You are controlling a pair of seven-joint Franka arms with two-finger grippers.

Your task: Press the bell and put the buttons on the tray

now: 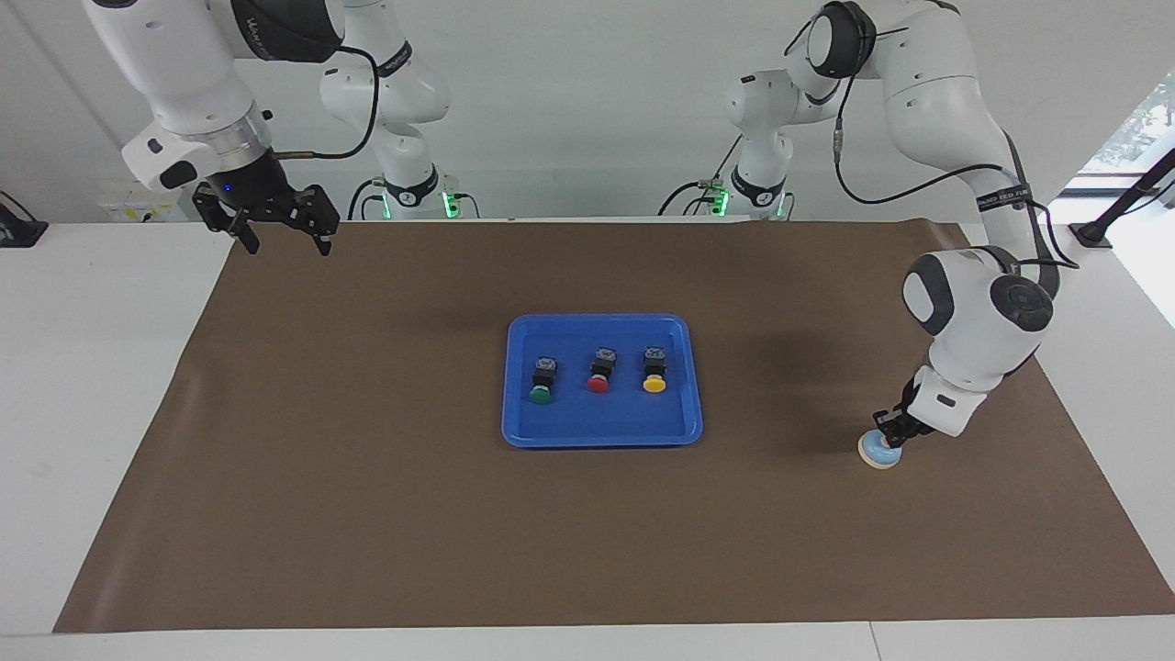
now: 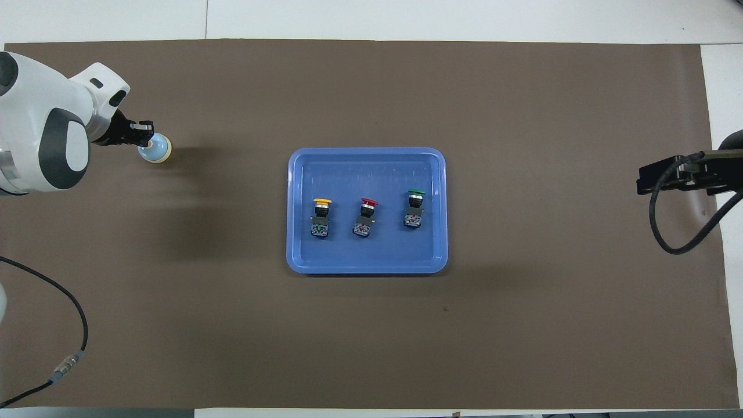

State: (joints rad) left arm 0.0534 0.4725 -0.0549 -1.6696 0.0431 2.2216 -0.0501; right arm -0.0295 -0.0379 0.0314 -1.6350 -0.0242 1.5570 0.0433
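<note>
The tray (image 1: pixel 601 434) holds your 3 buttons (image 1: pixel 598 371); your left gripper (image 1: pixel 892 435), fingertips together, sits on the bell (image 1: pixel 877 452); right gripper (image 1: pixel 283 229) hangs wide.

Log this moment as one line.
left gripper: shut, on bell | right gripper: open, waiting | buttons: three in tray

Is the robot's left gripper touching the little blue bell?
Touching. In the facing view the left gripper, shut, sits right on top of the bell with no gap showing. The overhead view agrees: its tip meets the bell's top.
</note>
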